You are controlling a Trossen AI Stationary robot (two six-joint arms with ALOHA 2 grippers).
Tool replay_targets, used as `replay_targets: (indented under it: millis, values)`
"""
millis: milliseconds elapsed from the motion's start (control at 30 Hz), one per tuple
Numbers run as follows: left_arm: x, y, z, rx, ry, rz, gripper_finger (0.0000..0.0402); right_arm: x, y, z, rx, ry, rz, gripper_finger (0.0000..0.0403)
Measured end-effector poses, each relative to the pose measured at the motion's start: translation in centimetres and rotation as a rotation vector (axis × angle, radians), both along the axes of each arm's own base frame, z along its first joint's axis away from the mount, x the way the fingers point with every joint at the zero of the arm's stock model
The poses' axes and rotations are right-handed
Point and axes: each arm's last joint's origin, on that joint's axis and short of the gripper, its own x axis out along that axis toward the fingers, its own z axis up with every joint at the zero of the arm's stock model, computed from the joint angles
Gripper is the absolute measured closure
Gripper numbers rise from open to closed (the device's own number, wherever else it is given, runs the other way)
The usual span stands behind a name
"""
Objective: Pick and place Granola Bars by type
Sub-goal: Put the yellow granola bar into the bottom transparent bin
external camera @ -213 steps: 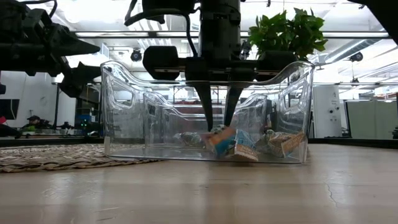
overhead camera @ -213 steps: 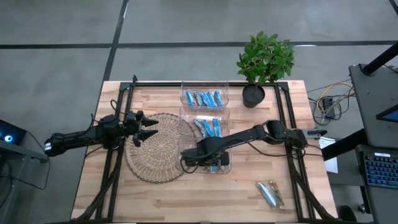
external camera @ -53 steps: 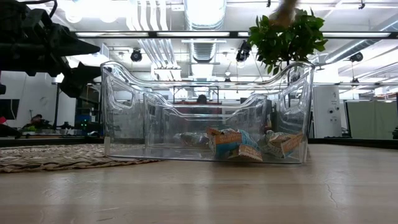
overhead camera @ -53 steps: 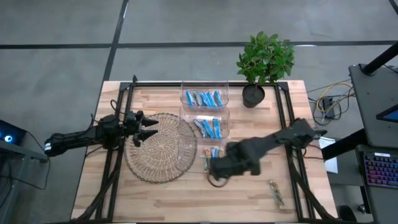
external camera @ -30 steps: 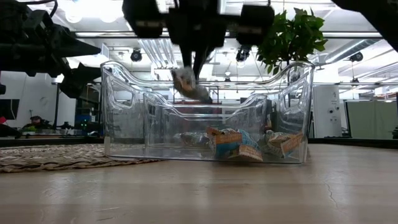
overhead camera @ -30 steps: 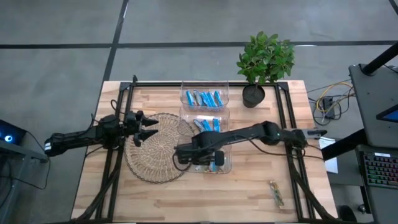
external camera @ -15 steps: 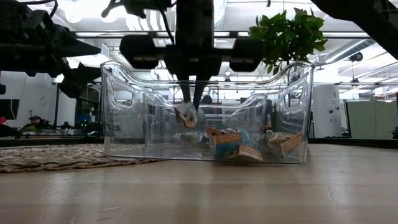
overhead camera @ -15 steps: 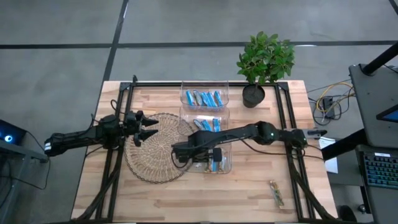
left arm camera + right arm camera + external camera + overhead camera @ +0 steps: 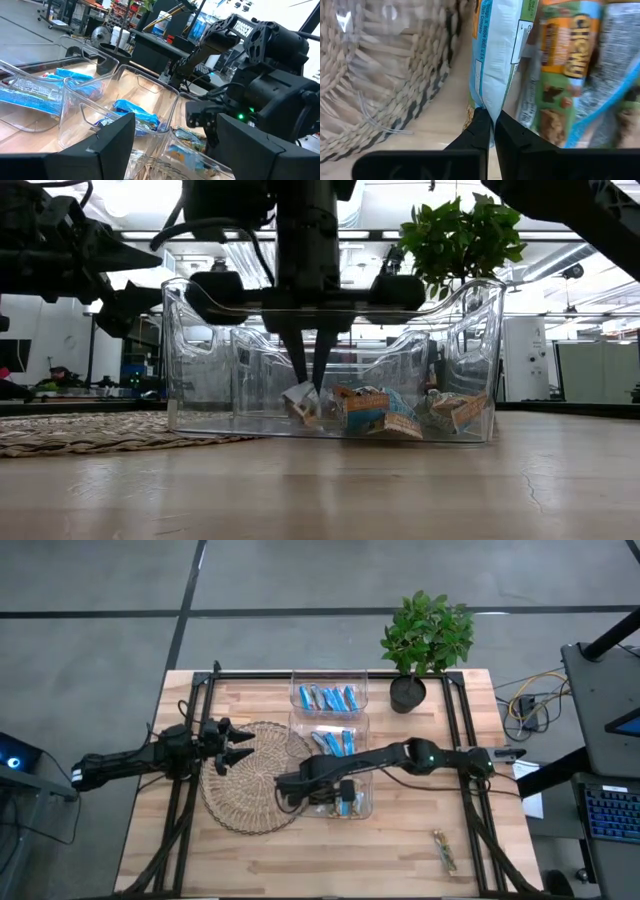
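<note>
Lowered since half a second ago, the right tool (image 9: pixel 308 388) now sits deep inside the nearest clear bin (image 9: pixel 200 370), its bar down at the bin floor instead of hanging mid-height. Right tool fingers (image 9: pixel 481 131) are nearly closed, pinching the edge of a light blue-white granola bar (image 9: pixel 492 55); in the low view that bar (image 9: pixel 300 400) is just left of the pile of bars (image 9: pixel 385 412) in the lower centre of the frame. High view: right tool (image 9: pixel 296 783) at frame centre, over the left end of the nearest bin (image 9: pixel 362 808), beside the round woven mat (image 9: pixel 250 780).

Middle bin (image 9: pixel 330 744) holds blue bars, and the far bin (image 9: pixel 328 697) in the upper centre holds blue bars with a greyish one among them. One tan-green bar (image 9: pixel 441 848) lies alone on the table (image 9: pixel 250 855) at lower right, well apart from the bins. Potted plant (image 9: pixel 420 640) stands at upper right of the table.

Left tool (image 9: pixel 236 743) hovers at the left edge of the mat, fingers spread open and empty; unchanged from earlier frames. Left wrist view shows its two fingers (image 9: pixel 112 142) apart, with the bins ahead.
</note>
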Motion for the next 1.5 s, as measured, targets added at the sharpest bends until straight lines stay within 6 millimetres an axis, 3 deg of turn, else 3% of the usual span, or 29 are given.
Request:
replay_targets:
  millis: [233,533,767,1133,1500]
  values:
    - [0.0,0.0,0.0,0.0,0.0,0.0,0.014,0.2,0.0,-0.1,-0.008,-0.018,0.017,0.0379]
    - [0.0,0.0,0.0,0.0,0.0,0.0,0.014,0.1,-0.1,0.0,-0.031,-0.019,0.014,0.0287]
    - [0.0,0.0,0.0,0.0,0.0,0.0,0.014,-0.5,-0.5,1.9,-0.097,-0.038,0.026,0.0237]
    - [0.0,0.0,0.0,0.0,0.0,0.0,0.014,-3.3,-1.1,6.3,-0.146,0.042,0.074,0.0205]
    - [0.0,0.0,0.0,0.0,-0.001,0.0,0.014,-6.0,0.1,6.3,-0.077,0.12,0.194,0.0201]
